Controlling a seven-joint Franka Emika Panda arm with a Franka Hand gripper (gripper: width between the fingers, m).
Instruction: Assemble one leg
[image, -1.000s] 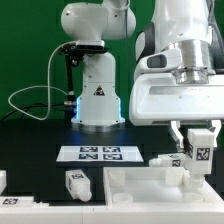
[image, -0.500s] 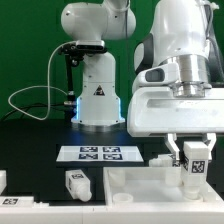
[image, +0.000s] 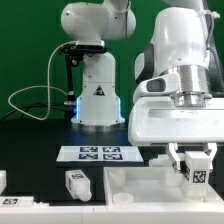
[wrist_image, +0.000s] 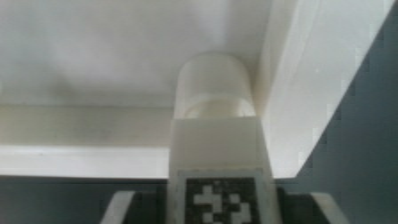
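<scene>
Over panel: claw pinches leg by tagged body, stub aimed down at the corner, contact unclear. Likely lining up for insertion. A second leg lies apart on tabletop.

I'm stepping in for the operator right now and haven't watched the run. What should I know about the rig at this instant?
Pincer: shut on the leg, tag facing the exterior camera.
Where: above the white panel, at the exterior view's right. In the wrist view the leg's stub end points at the panel's inner corner; contact cannot be told.
Also there: a second leg lying loose beside the panel; the marker board.
Done: leg grasped and at the panel.
Left: probably seat it in the corner, then release.
</scene>
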